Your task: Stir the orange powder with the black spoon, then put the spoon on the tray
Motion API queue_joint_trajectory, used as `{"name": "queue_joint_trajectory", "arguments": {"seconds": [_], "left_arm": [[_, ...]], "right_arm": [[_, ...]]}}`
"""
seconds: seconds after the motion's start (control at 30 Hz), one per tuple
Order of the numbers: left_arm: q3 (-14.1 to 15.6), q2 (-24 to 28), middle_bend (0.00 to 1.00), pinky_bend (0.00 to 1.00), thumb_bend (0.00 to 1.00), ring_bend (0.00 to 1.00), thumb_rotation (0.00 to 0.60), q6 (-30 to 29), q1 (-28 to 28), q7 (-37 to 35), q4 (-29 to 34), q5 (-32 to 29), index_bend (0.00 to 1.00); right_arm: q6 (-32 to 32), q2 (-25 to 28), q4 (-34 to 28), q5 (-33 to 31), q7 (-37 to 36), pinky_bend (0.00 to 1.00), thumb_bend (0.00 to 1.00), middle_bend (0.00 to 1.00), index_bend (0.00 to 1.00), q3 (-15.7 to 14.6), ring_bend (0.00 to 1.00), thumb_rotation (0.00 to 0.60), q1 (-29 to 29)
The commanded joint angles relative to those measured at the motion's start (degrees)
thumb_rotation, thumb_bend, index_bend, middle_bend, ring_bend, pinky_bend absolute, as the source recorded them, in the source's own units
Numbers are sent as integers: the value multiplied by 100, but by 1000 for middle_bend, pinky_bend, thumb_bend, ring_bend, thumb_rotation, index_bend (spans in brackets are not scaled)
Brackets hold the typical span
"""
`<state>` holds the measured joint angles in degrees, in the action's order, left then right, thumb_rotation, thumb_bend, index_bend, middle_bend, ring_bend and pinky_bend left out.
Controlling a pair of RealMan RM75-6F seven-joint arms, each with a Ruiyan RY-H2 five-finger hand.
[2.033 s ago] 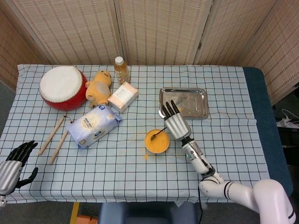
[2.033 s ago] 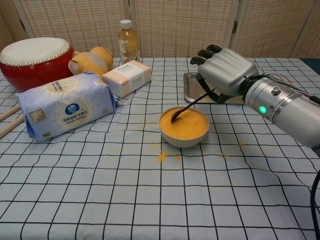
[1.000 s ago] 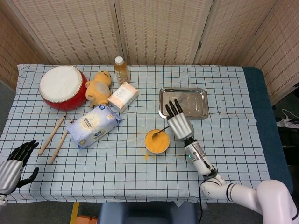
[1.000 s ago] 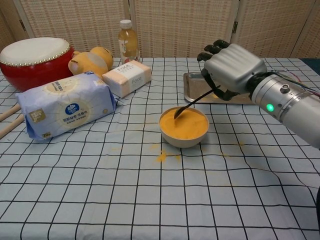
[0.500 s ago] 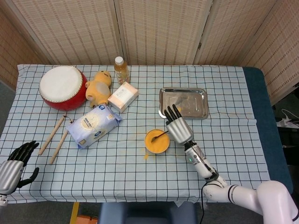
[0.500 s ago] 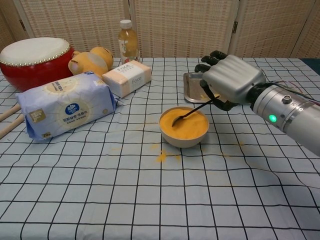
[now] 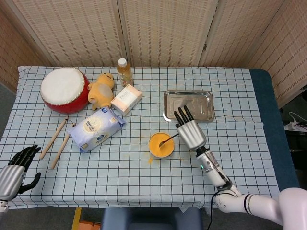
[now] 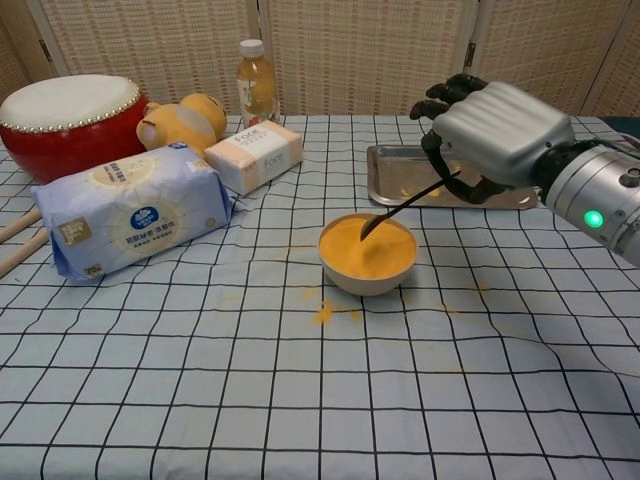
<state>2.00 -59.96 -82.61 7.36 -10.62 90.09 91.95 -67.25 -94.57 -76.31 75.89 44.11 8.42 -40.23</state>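
Note:
A small bowl of orange powder (image 7: 160, 144) (image 8: 367, 254) sits mid-table. The black spoon (image 8: 405, 208) (image 7: 167, 140) slants down from the right, its tip near the powder's middle. My right hand (image 7: 190, 131) (image 8: 497, 134) grips the spoon's handle, to the right of the bowl and just in front of the metal tray (image 7: 188, 106) (image 8: 400, 175). My left hand (image 7: 14, 171) hangs off the table's near left corner, fingers apart and holding nothing; the chest view does not show it.
Spilled orange powder (image 8: 325, 314) lies in front of the bowl. On the left stand a red drum (image 7: 64, 89), a yellow plush toy (image 7: 101, 89), a bottle (image 7: 124, 71), a peach box (image 7: 126, 98), a wipes pack (image 7: 95, 128) and two drumsticks (image 7: 56, 143).
My right hand has shifted right and slightly up with the spoon. The spoon's tip has moved from the bowl's left-centre to about its centre.

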Motion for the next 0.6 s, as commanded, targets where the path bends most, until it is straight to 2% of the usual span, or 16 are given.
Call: {"name": "queue_joint_trajectory", "arguments": {"seconds": [0.03,0.2,0.6], "left_arm": [[6,2,16,117,456,0,600,-6,-3,7,8,12,4],[10,-7,16,117,456,0,600,23,14,26,12,18,3],[-3,1,16,117,457,0,600,51,26,-38,-26,-27,4]], "right_arm": [[-15,152,-196,19,-46,35,549,124,801,-114,0,600,121],[94,140,-176,-29,3,35,549,124,801,-164,0,600,139],[542,-406,624,-380,236,35,549,127,806,73,0,600,-176]]}}
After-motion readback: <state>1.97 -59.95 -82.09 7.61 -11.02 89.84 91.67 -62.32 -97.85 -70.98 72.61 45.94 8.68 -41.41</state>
